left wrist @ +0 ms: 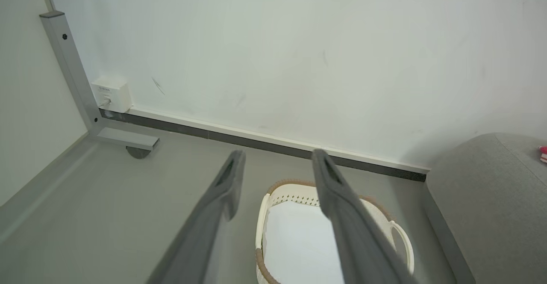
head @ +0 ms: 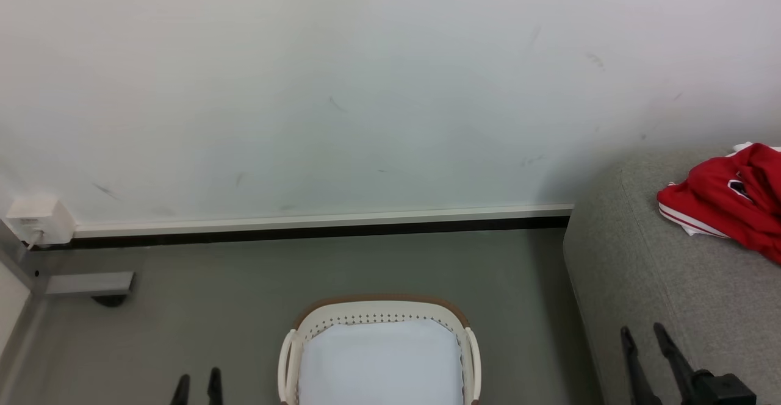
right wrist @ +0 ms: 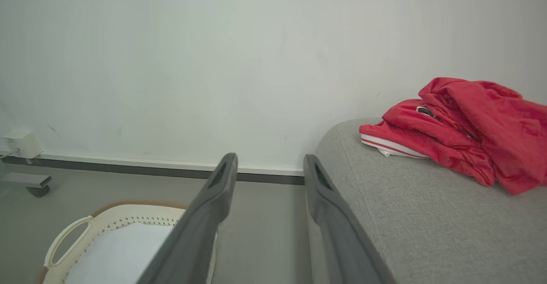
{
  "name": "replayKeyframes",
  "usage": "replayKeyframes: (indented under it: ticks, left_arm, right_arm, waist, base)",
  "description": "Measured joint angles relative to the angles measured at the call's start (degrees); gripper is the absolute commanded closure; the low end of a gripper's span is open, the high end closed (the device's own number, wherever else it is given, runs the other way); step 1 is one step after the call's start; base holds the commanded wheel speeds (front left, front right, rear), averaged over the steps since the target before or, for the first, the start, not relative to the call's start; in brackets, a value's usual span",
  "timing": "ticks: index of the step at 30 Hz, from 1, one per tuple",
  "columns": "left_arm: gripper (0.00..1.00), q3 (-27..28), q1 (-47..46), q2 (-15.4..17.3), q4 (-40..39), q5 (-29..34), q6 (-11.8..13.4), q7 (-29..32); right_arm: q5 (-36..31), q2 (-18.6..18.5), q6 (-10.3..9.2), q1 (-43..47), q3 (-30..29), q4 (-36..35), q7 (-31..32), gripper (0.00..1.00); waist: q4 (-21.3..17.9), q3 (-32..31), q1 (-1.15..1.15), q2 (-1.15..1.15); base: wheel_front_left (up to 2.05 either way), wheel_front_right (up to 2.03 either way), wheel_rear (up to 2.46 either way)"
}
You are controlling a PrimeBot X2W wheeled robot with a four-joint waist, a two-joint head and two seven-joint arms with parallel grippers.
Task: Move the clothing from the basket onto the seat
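The clothing (head: 729, 200), a crumpled heap of bright red fabric, lies on the seat (head: 647, 283) towards its back, near the wall (head: 366, 88). One piece is a jersey with white striped trim along its lower edge, which faces the seat's rounded corner, and dark marks show on a fold at the top. The right wrist view shows the same heap (right wrist: 461, 134) resting well in from the edge of the grey upholstery (right wrist: 406, 215). The basket (head: 378, 316) stands on the grey floor (head: 244, 295) to the left of the seat and apart from it, its brown rim towards the wall and its white lining (head: 381, 362) in plain sight. The left jaws are released, their fingers (left wrist: 226, 185) spread with nothing between them, to the left of the basket. The right jaws are likewise released and grasp nothing, their fingers (right wrist: 218, 190) parted over the seat's left part. A pale baseboard (head: 323, 219) runs along the foot of the wall, a small white box (head: 36, 217) sits at its left end, and a grey metal foot (head: 91, 283) rests on the floor below it.
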Motion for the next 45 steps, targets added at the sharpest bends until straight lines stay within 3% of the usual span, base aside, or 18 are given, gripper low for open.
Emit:
replayKeyframes:
  ticks: [7, 25, 45]
  left_arm:
    - [1.0, -0.3, 0.4, -0.7, 2.7, -1.9, 0.0, 0.9]
    - [1.0, 0.8, -1.4, -0.7, 1.7, -19.7, -1.2, 5.6]
    - [1.0, 1.6, -3.8, -0.6, 0.6, -35.4, -2.2, 10.0]
  right_arm:
    - [1.9, 0.7, 0.0, 1.4, -0.2, 2.6, 1.0, 1.0]
    - [21.8, 0.7, 0.0, 1.1, -1.5, 0.6, 5.6, 1.0]
    - [39.2, 0.6, 0.0, 0.3, -2.8, -1.3, 9.9, 1.0]
  waist:
    - [0.1, 0.0, 0.0, 0.0]
    - [0.4, 0.2, 0.0, 0.0]
    - [0.8, 0.4, 0.0, 0.0]
  base:
    - [0.0, 0.0, 0.0]
    - [0.0, 0.0, 0.0]
    - [0.0, 0.0, 0.0]
